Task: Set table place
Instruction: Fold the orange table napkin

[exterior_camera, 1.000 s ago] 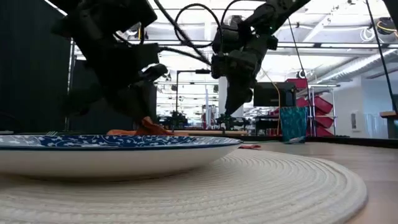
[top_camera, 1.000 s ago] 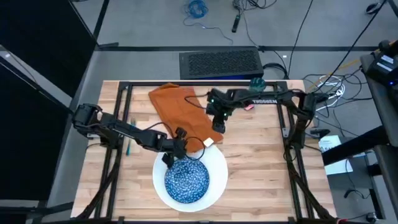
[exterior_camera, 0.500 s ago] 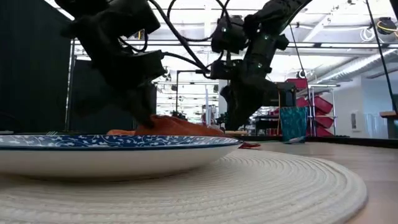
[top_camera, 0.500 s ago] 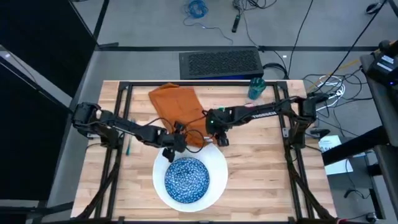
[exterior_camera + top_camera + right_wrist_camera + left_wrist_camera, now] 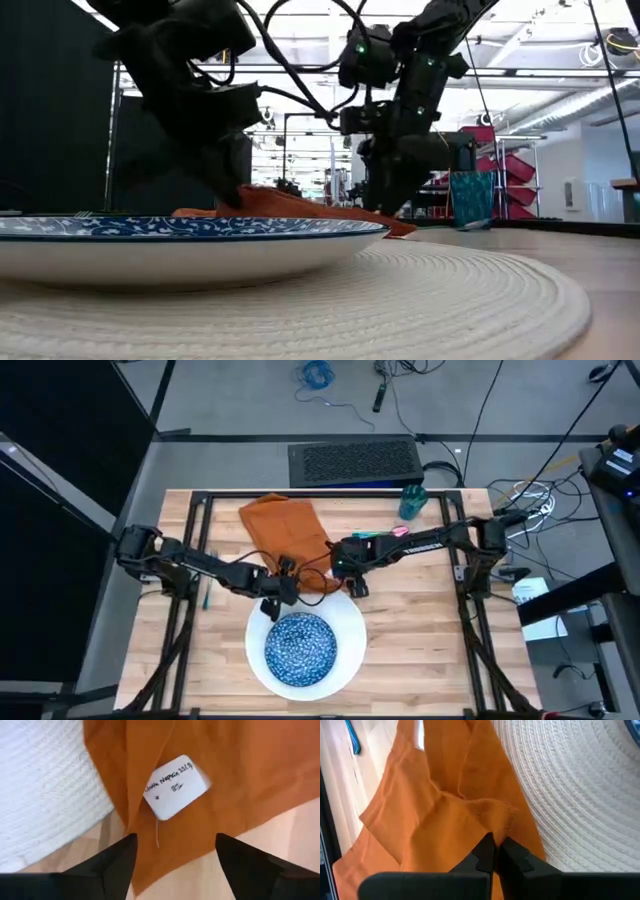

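Orange napkin (image 5: 288, 538): left pincer (image 5: 495, 851) pinched onto its hem, right pincer (image 5: 175, 865) spread wide over its tag; I'd lift evenly, clearing the woven placemat (image 5: 352, 622).

orange napkin (image 5: 290, 538) (white tag), blue speckled bowl (image 5: 300, 647), teal cup (image 5: 412, 502)

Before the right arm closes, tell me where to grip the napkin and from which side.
Grip the napkin's free corner near the paper tag, where the cloth lies on bare table clear of the white mat. Come straight down from above; the right gripper already hangs there, jaws open. The left gripper pinches the other near edge, so stay off it.
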Controlling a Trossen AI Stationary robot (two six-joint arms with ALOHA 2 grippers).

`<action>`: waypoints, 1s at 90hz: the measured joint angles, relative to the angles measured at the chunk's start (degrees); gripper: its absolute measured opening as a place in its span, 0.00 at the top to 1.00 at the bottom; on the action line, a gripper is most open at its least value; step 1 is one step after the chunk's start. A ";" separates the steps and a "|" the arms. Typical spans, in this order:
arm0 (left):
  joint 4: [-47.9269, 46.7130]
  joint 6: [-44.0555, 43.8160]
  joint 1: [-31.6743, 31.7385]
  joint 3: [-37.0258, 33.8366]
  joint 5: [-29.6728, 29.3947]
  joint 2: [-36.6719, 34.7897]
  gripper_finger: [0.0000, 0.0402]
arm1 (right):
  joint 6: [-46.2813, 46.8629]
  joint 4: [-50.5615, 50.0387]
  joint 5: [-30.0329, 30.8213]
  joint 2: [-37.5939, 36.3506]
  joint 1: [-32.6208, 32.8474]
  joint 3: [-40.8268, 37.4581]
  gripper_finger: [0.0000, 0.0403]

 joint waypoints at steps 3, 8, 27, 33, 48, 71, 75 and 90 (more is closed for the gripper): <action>-0.31 0.00 0.00 0.00 -0.02 0.00 1.00 | 0.28 -0.86 0.07 0.00 0.21 0.00 0.36; -0.60 0.10 0.07 0.00 -0.02 0.00 1.00 | 0.36 -1.53 -0.06 -0.06 0.61 0.00 0.36; -0.99 0.39 0.11 0.00 -0.02 0.00 1.00 | 1.51 -3.87 -0.05 -0.41 1.83 1.35 0.36; -0.82 0.37 0.11 0.00 -0.02 0.00 1.00 | 1.72 -3.38 0.31 -0.35 2.30 1.39 0.36; -0.74 0.35 0.11 0.00 -1.59 0.00 1.00 | 2.35 -0.24 -0.31 0.93 2.84 1.38 0.36; -0.81 0.24 0.11 0.00 -2.13 0.00 1.00 | 4.60 1.17 -1.82 2.72 2.71 1.07 0.36; -0.88 0.43 0.11 0.00 -2.68 0.00 1.00 | 4.88 1.06 -2.00 3.37 2.69 1.03 0.36; -0.83 1.12 0.13 0.00 -4.37 0.00 1.00 | 5.37 1.09 -2.99 4.32 2.67 1.01 0.36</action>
